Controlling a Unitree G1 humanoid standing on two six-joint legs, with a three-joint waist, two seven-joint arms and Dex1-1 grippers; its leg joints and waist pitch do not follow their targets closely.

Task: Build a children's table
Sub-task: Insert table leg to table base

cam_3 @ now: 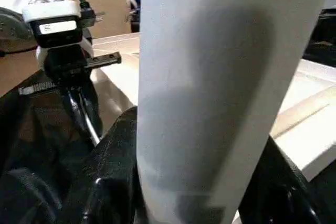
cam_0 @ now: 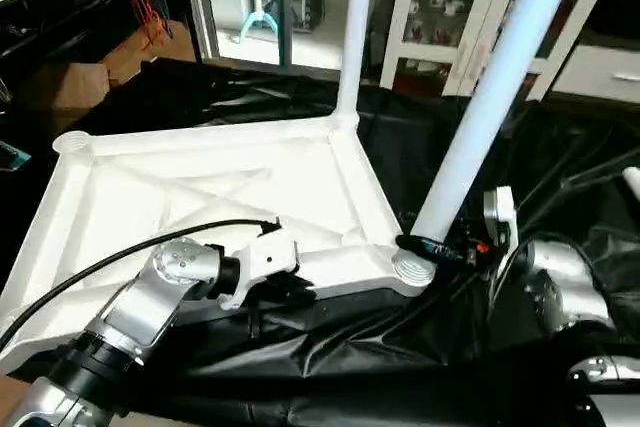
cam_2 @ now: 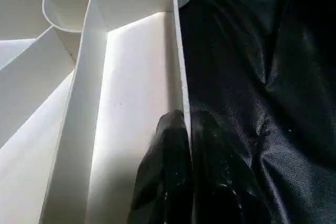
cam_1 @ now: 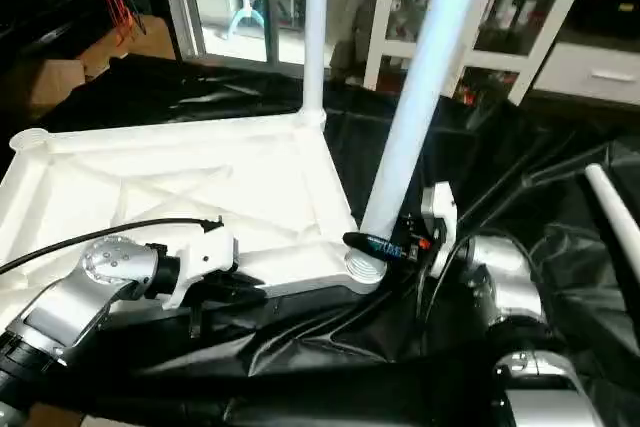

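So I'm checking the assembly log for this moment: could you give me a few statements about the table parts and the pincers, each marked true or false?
1. The tabletop lies with its ribbed underside up. True.
2. Two legs stand in corner sockets. True: a far leg and a near leg.
3. The right pincer is shut on the near leg, close to its socket. True.
4. The left pincer hangs open above the black sheet. False: it is shut on the tabletop's edge wall.
5. The far left corner socket holds a leg. False: it is empty.
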